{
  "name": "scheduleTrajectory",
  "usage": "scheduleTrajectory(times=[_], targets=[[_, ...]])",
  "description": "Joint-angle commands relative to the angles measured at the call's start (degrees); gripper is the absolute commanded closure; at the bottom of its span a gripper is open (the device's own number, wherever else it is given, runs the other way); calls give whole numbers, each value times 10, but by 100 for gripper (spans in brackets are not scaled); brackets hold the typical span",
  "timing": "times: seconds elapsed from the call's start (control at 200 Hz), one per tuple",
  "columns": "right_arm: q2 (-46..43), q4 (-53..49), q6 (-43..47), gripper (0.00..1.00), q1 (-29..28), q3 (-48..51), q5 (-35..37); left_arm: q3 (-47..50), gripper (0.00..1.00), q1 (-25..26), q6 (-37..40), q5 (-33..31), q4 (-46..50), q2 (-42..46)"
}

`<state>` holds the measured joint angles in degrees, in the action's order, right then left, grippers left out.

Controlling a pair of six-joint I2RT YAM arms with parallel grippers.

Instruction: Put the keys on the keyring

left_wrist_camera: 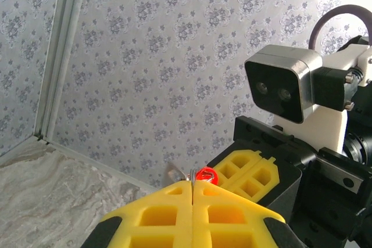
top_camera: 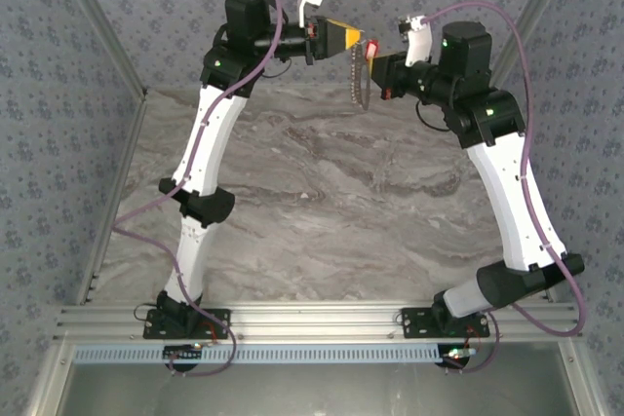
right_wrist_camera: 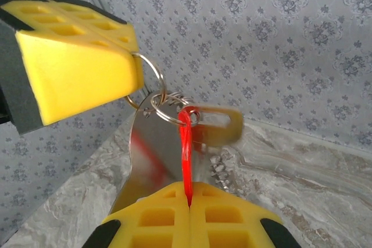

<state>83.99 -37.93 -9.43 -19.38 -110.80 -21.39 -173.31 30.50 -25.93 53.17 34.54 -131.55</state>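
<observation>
Both arms are raised over the far end of the table, their tips almost touching. My left gripper is shut on the keyring, a thin metal split ring that sticks out of its yellow fingers. A second wire ring links to it, and a pale beaded strip hangs below. My right gripper is shut on the red key, seen edge-on. The key's upper end meets the wire ring, which loops around it.
A shiny flat metal tag and a beige slotted tab hang from the rings, just ahead of my right fingers. The marbled tabletop lies far below. Patterned walls close in behind and at both sides.
</observation>
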Motion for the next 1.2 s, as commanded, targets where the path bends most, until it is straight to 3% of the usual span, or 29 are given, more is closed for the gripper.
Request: scheduleTrajectory(times=[0.0, 0.365, 0.914, 1.194], targets=[[-10, 13, -7, 100, -11, 6, 5, -9, 100, -2, 6, -4, -15, 33], [2, 7, -1, 100, -35, -2, 7, -9, 100, -2, 5, -5, -15, 33], [14, -23, 11, 100, 22, -45, 15, -9, 100, -2, 14, 4, -2, 31], [47, -29, 14, 100, 18, -98, 5, -9, 100, 0, 12, 10, -3, 29]])
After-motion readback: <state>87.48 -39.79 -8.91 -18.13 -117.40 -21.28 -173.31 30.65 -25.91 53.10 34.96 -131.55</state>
